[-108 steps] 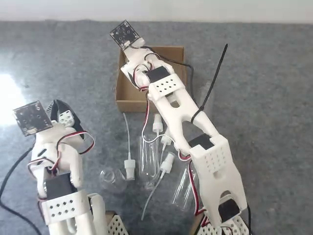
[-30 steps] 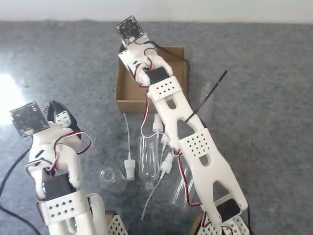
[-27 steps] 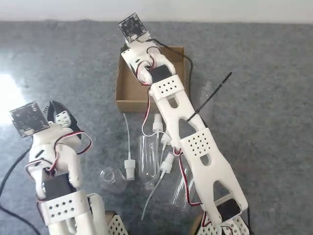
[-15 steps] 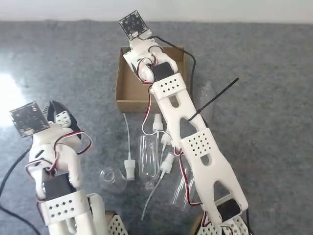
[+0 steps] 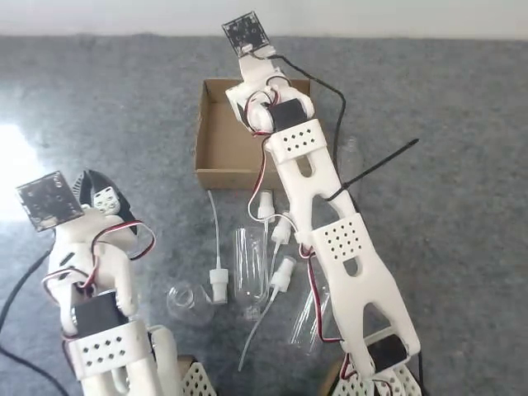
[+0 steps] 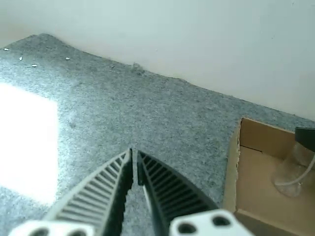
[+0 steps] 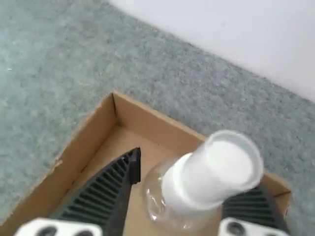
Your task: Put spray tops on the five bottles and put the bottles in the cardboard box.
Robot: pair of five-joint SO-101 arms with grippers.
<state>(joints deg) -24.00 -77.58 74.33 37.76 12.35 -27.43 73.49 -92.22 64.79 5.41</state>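
Note:
My right gripper (image 7: 189,177) hangs over the cardboard box (image 7: 88,142), its fingers opening around a clear bottle (image 7: 165,204) with a white spray top (image 7: 221,167). From the left wrist view that bottle (image 6: 294,169) stands upright inside the box (image 6: 231,167). In the high view the right arm covers the far right part of the box (image 5: 216,169). My left gripper (image 6: 134,155) is shut and empty, raised at the near left (image 5: 97,188). Loose clear bottles (image 5: 252,264) and spray tops (image 5: 218,282) lie between the arms.
Another clear bottle (image 5: 351,157) lies just right of the box. A bottle (image 5: 186,301) and a further one (image 5: 309,318) lie near the arm bases. Spray tops with long tubes (image 5: 266,206) lie in front of the box. A wall borders the table's far edge.
The right arm has swung to the right and farther back over the box, its gripper opening wider. The left arm has hardly moved.

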